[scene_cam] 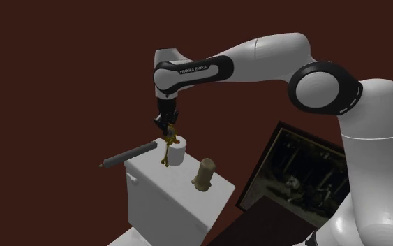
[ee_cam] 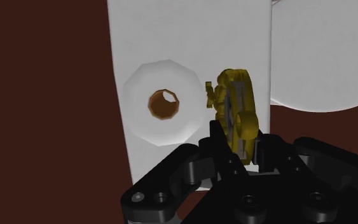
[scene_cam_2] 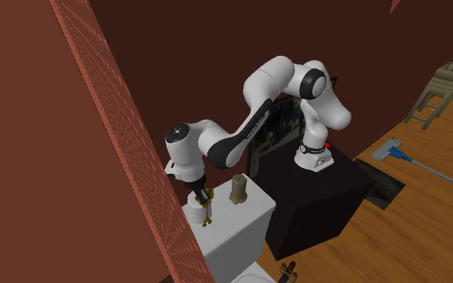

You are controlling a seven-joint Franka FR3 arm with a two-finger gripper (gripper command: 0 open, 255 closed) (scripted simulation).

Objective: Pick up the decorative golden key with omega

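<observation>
Shoulder view: arm (scene_cam: 257, 56) reaches out, wrist bent down — gripper (scene_cam: 168, 131) pinches the golden key (scene_cam: 167, 152) above the tank (scene_cam: 167, 206).

Tank (scene_cam: 167, 206): at the shoulder view's left of the stand (scene_cam_2: 317, 201).
Roll (scene_cam: 178, 154): on the tank's top.
Figure (scene_cam: 204, 175): on the same top, right of the roll, apart from it.
Rod (scene_cam: 127, 156): sticks out past the tank's left edge.
Key (ee_cam: 236, 108): between the gripper's (scene_cam: 168, 131) fingers, just beside the roll.
Picture (scene_cam: 299, 175): right of the tank.
</observation>
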